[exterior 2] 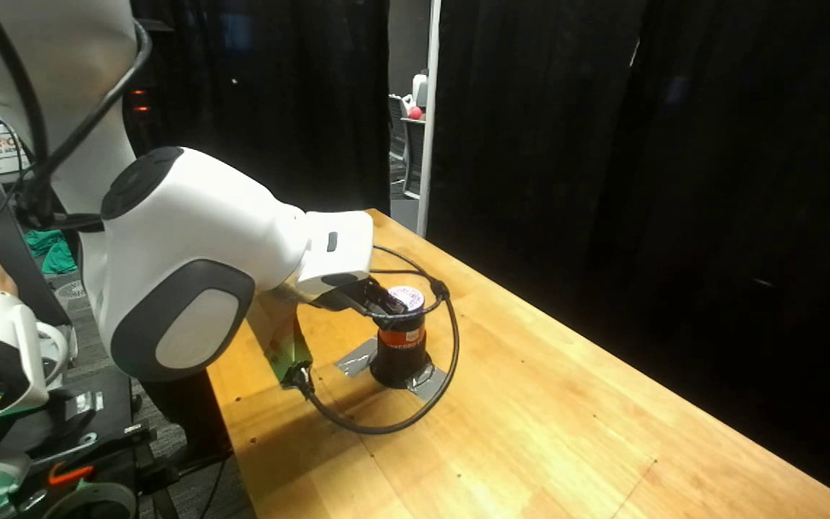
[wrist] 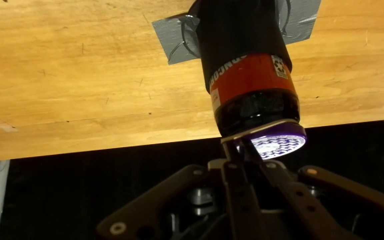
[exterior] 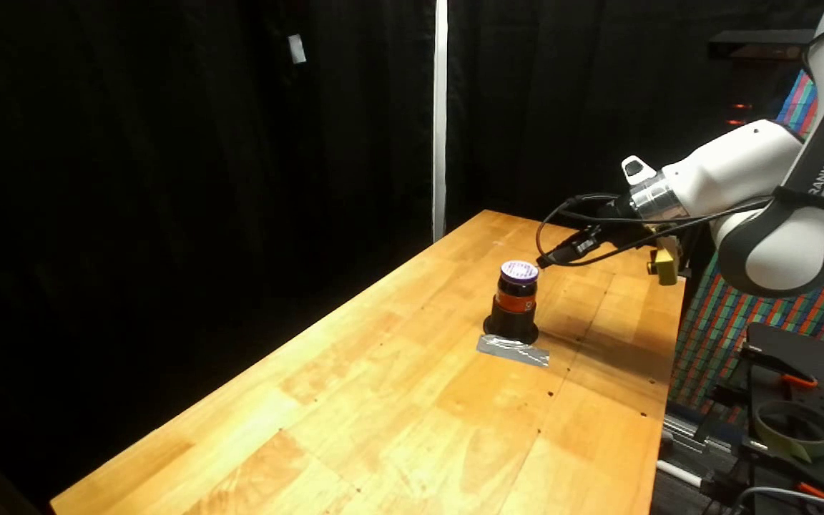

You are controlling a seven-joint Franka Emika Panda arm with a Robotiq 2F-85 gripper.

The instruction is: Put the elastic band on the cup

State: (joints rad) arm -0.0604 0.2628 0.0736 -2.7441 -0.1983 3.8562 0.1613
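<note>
The cup (exterior: 516, 303) stands upright, dark with an orange-red band and a purple-rimmed, white-patterned top. It also shows in an exterior view (exterior 2: 402, 339) and large in the wrist view (wrist: 255, 78). The tan elastic band (wrist: 263, 128) runs slanted across the cup's lid rim, from the far right down to my fingertips. My gripper (wrist: 240, 141) is at the lid's left edge, tips touching or overlapping the band. The fingers are close together with a narrow gap; whether they pinch the band is unclear. The gripper also shows beside the lid in both exterior views (exterior: 542, 262) (exterior 2: 395, 305).
The cup sits in a black holder (wrist: 238, 33) fixed to the wooden table (exterior: 383, 400) with grey tape (exterior: 516, 352). A black cable (exterior 2: 372, 431) from the wrist loops low around the cup in an exterior view. A dark curtain (exterior: 169, 143) hangs beyond the table edge.
</note>
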